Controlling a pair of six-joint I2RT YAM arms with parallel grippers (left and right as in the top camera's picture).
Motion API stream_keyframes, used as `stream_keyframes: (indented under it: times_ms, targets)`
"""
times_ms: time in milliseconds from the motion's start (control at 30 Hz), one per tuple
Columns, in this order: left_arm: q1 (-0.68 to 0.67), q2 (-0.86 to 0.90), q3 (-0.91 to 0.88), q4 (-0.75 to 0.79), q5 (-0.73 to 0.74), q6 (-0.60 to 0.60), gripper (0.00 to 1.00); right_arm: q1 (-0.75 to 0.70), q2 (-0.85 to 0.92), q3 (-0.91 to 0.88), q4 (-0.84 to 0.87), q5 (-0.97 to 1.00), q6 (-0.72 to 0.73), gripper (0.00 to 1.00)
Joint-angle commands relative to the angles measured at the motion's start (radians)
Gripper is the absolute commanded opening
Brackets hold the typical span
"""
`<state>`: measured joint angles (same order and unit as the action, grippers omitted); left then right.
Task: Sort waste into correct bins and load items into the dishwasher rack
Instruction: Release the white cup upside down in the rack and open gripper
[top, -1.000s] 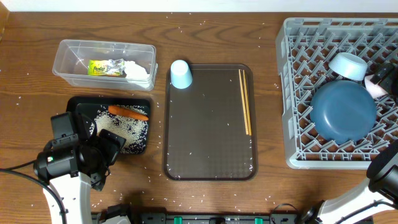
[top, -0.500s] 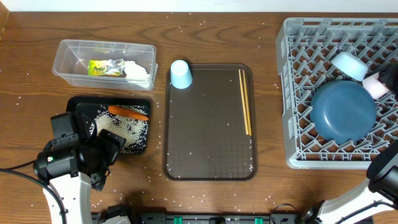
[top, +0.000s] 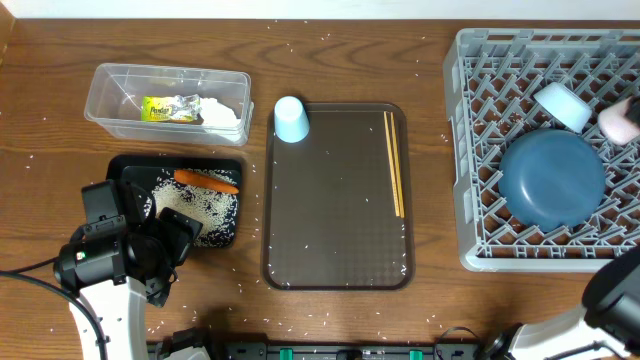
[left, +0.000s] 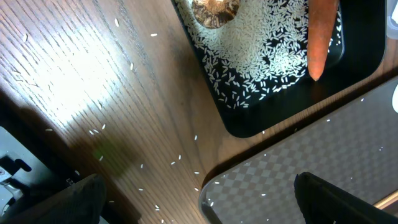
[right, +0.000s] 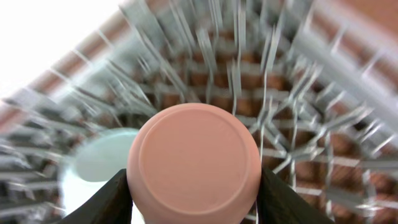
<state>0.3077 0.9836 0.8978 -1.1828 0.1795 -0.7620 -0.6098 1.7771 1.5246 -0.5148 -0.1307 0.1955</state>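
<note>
My right gripper (right: 194, 199) is shut on a pale pink cup (right: 194, 163), seen bottom-up above the grey dishwasher rack (right: 298, 93). Overhead, that cup (top: 620, 120) hangs at the rack's (top: 480, 150) right edge, beside the white bowl (top: 562, 105) and blue plate (top: 553, 178). A light blue cup (top: 291, 119) and chopsticks (top: 394, 165) are on the brown tray (top: 335, 220). My left gripper (left: 199, 202) is open over the near edge of the black tray (left: 261, 124). The black tray holds rice (left: 261, 50), a carrot (left: 322, 37) and a brown lump (left: 214, 9).
A clear tub (top: 110, 95) at the back left holds a yellow-green wrapper (top: 170, 108) and a white napkin (top: 225, 113). Loose rice grains are scattered over the wooden table and the brown tray. My left arm (top: 125, 250) covers the black tray's near left corner.
My right gripper has closed on the pink cup and carried it up and toward the rack's right edge. The bowl shifted slightly. The left arm has not moved.
</note>
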Motion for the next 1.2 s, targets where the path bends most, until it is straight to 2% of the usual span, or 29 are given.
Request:
stream_keyframes:
  times_ms: [0,333,567,733,800,867,967,1167]
  targets:
    - [0.005,-0.005,0.003,-0.006,-0.013,0.005,0.98,-0.007,-0.087,0.059,0.006,0.003,-0.028,0.46]
    - [0.005,-0.005,0.003,-0.006,-0.013,0.005,0.97,-0.006,-0.081,0.078,-0.002,0.129,-0.156,0.48]
    - [0.005,-0.005,0.003,-0.006,-0.013,0.005,0.98,-0.006,-0.008,0.078,-0.001,0.130,-0.160,0.49]
    - [0.005,-0.005,0.003,-0.006,-0.013,0.005,0.98,-0.004,0.050,0.078,0.004,0.130,-0.159,0.53]
    - [0.005,-0.005,0.003,-0.006,-0.013,0.005,0.98,-0.004,0.063,0.078,0.002,0.130,-0.160,0.60]
    - [0.005,-0.005,0.003,-0.006,-0.013,0.005,0.98,-0.004,0.067,0.078,0.000,0.125,-0.159,0.77]
    - [0.005,-0.005,0.003,-0.006,-0.013,0.005,0.98,-0.003,0.064,0.079,-0.001,0.105,-0.159,0.89]
    - [0.005,-0.005,0.003,-0.006,-0.013,0.005,0.98,0.005,0.013,0.080,-0.014,0.020,-0.140,0.92]
